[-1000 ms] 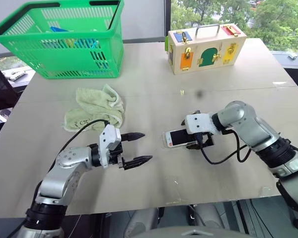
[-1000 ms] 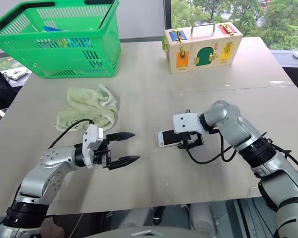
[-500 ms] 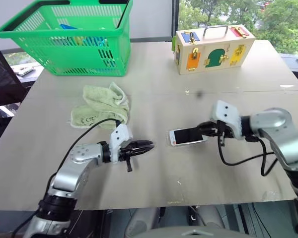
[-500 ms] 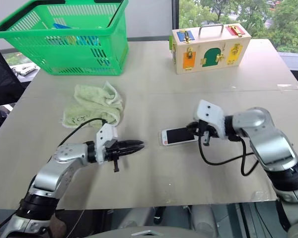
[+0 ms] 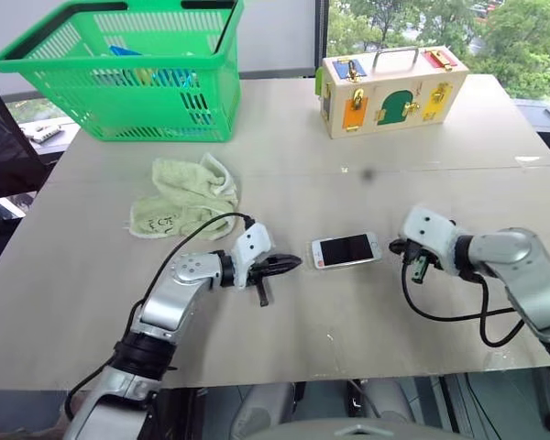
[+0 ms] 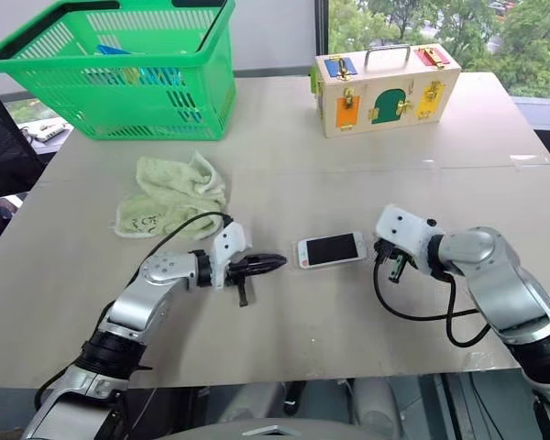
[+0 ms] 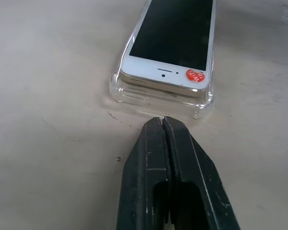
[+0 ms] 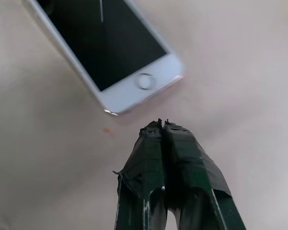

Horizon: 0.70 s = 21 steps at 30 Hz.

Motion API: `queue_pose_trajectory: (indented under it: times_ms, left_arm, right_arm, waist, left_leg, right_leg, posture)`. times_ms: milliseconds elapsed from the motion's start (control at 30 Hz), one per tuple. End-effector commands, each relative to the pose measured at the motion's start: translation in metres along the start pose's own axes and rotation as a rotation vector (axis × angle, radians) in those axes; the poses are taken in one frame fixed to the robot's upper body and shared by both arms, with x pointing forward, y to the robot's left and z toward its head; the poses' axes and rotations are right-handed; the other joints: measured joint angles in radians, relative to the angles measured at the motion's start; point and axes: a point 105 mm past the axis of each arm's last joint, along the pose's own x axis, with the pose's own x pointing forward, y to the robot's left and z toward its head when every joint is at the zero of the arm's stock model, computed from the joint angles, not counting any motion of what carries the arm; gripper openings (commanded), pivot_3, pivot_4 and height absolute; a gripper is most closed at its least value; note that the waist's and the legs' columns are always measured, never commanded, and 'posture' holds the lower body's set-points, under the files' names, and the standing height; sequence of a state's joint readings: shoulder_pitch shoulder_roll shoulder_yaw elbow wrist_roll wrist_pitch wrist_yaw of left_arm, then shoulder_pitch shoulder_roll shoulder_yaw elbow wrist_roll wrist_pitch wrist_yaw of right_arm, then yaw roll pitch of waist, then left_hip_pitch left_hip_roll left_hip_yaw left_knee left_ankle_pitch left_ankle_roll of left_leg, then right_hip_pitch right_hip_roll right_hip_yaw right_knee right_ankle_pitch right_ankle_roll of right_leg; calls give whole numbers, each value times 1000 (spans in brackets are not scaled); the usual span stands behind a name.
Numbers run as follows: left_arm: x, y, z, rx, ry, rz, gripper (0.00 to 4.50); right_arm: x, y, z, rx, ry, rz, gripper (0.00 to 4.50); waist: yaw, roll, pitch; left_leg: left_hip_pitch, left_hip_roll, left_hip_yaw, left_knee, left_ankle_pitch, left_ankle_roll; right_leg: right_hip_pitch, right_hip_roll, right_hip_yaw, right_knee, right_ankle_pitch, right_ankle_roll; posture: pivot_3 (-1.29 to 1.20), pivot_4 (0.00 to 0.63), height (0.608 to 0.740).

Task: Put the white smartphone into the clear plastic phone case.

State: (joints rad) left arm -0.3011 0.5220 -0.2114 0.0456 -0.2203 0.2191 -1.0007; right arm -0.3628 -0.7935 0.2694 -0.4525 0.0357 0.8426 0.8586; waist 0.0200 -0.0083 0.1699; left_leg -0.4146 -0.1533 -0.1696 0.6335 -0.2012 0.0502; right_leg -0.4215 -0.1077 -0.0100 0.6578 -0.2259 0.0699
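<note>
Our left gripper (image 7: 163, 120), clenched empty, is pointing at the near end of the white smartphone (image 7: 175, 36), which is lying partly seated atop the clear plastic phone case (image 7: 159, 98) mid-table. Our right gripper (image 8: 162, 125), also clenched empty, is flanking its other end. We are judging pressing-in comes next. Beige tabletop (image 5: 284, 137), window beyond

The white smartphone (image 7: 175, 40) is running off the edge in both wrist views. The green basket (image 5: 128, 73) is hiding most of its blue contents (too little is showing to identify them).
</note>
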Motion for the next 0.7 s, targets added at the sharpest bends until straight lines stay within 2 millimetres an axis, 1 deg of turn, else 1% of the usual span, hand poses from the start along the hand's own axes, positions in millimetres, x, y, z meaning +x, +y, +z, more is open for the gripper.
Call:
queue_pose_trajectory:
  times_ms: [33, 133, 300, 500, 600, 700]
  left_arm:
    - [5, 5, -9, -4, 39, 22, 31]
    - [6, 6, -8, -3, 36, 20, 31]
    - [4, 7, -8, -6, 41, 25, 31]
    - [-2, 16, -8, -7, 46, 62, 31]
    - [-6, 23, -8, -3, 53, 77, 31]
    - [-14, 31, -10, 5, 65, 95, 31]
  right_arm:
    - [6, 5, 23, -69, -67, 15, 57]
    - [10, 11, 29, -93, -80, 41, 57]
    - [20, 23, 39, -138, -106, 87, 57]
    - [24, 38, 45, -134, -131, 150, 57]
    - [23, 36, 46, -115, -144, 132, 57]
    - [19, 26, 44, -93, -146, 81, 57]
  waist:
    - [2, 0, 0]
    - [5, 0, 0]
    - [2, 1, -1]
    - [-5, 2, -1]
    - [-6, 2, -2]
    - [-7, 2, -2]
  left_leg:
    - [0, 0, 0, 0, 0, 0]
    - [0, 0, -1, 1, 0, 0]
    - [1, 0, -1, 1, 0, 0]
    - [2, 0, -1, 1, 0, 0]
    - [3, 0, -1, 1, 0, 0]
    - [4, 1, -2, 1, 0, -1]
  right_leg:
    - [0, 0, 0, 0, -1, 2]
    - [1, 0, 0, 0, -1, 5]
    - [1, 1, 0, 1, -1, 5]
    - [2, 1, 0, 1, -1, 5]
    - [2, 1, 0, 2, -1, 5]
    - [2, 1, 0, 3, 0, 5]
  posture:
    - [0, 150, 740]
    - [0, 150, 740]
    - [0, 150, 740]
    - [0, 150, 740]
    - [0, 150, 740]
    - [0, 150, 740]
